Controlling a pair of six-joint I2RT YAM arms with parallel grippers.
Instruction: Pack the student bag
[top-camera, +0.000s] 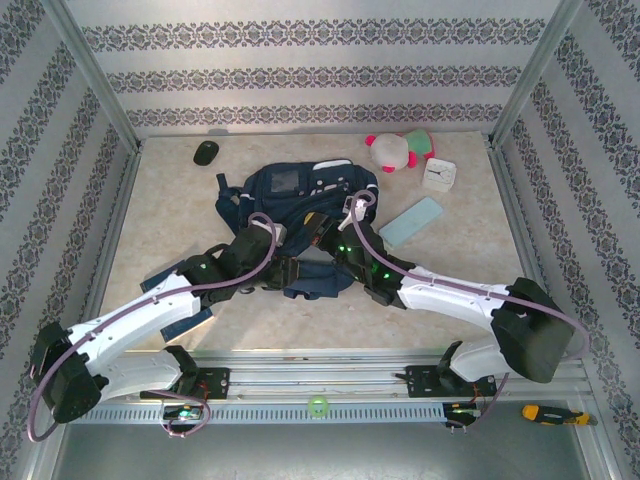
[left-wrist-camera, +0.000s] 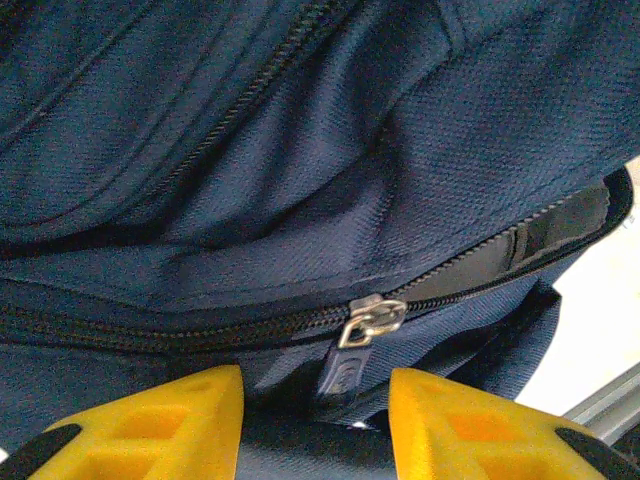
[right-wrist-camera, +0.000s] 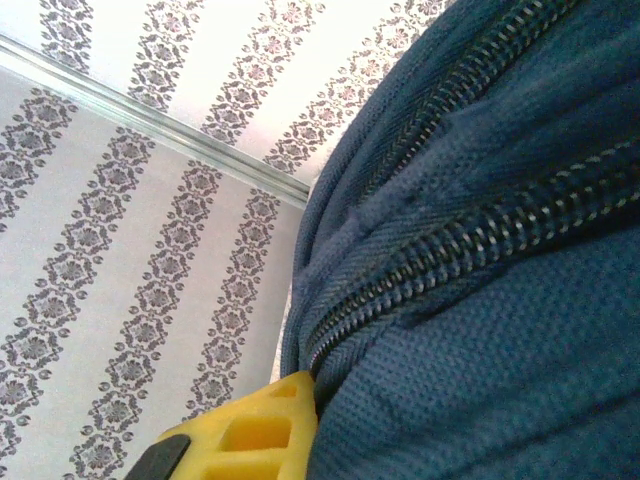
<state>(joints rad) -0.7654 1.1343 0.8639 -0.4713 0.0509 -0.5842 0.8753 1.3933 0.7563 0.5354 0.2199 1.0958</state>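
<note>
The student bag (top-camera: 296, 190), dark navy with white patches, lies in the middle of the table, and both arms reach onto its near end. In the left wrist view its zipper runs across, with the metal slider (left-wrist-camera: 372, 320) and a dark pull tab (left-wrist-camera: 346, 376) hanging down. My left gripper (left-wrist-camera: 315, 420) is open, and the tab hangs in the gap between the yellow fingertips (left-wrist-camera: 190, 415) without touching either. My right gripper (right-wrist-camera: 325, 405) is shut on a fold of the student bag (right-wrist-camera: 480, 330) beside a zipper. One of its yellow fingers (right-wrist-camera: 250, 430) shows; the fabric hides the other.
A black mouse (top-camera: 206, 152) lies at the back left. A pink, white and green plush toy (top-camera: 398, 150) and a white square clock (top-camera: 439, 175) sit at the back right. A light blue flat case (top-camera: 411, 221) lies right of the bag. Patterned walls enclose the table.
</note>
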